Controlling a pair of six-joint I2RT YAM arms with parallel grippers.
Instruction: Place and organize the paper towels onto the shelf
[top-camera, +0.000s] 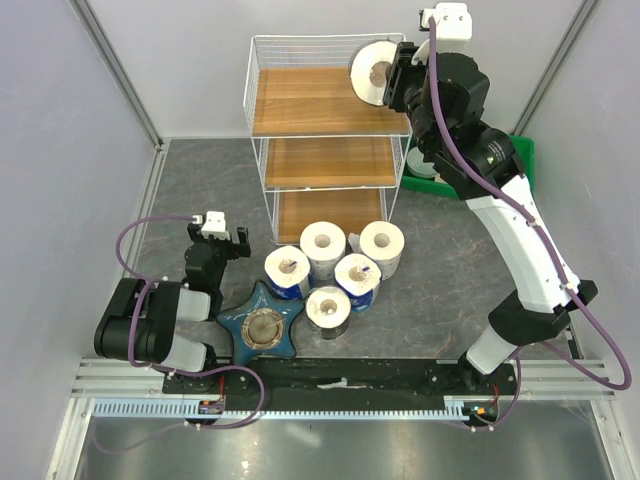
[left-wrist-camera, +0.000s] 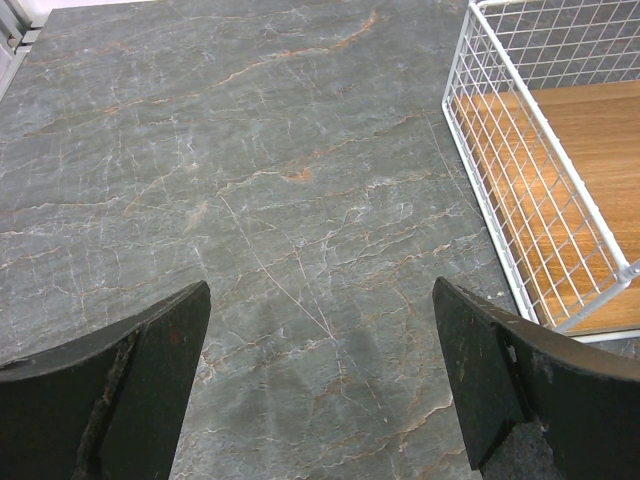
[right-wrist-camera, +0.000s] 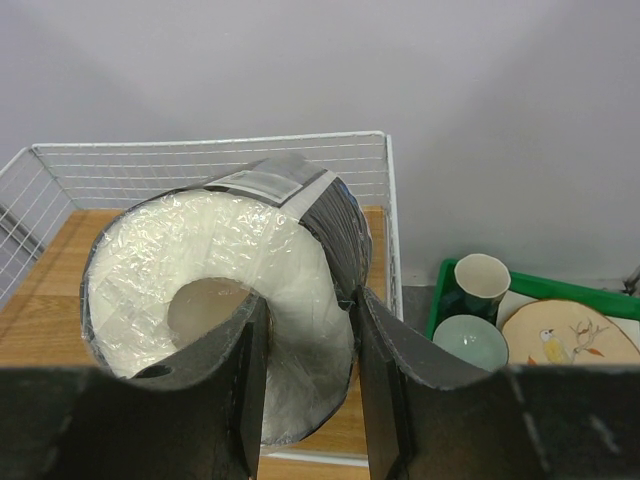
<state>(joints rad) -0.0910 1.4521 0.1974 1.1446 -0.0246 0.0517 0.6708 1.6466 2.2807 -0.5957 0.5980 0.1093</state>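
The grey marbled tabletop (top-camera: 200, 190) carries the white wire shelf (top-camera: 310, 100) at its far middle, all three wooden tiers bare. The right arm reaches up to the right end of the top tier. There the right end effector (top-camera: 395, 78) (right-wrist-camera: 310, 300) is clamped narrowly on a black-wrapped roll (top-camera: 372, 72) (right-wrist-camera: 200, 250), one finger across the cardboard core and the other against the outer wrap. The roll hangs over the wood; whether it touches cannot be told. A green tray (top-camera: 520, 160) (right-wrist-camera: 560, 290) of dishes sits right of the shelf. The other five paper towels (top-camera: 323, 243) stand clustered on end just near of the shelf. A blue star-shaped dish (top-camera: 262, 325) lies at their near left. The left end effector (top-camera: 218, 238) (left-wrist-camera: 320, 290) hangs spread wide above bare tabletop, left of the cluster, holding nothing.
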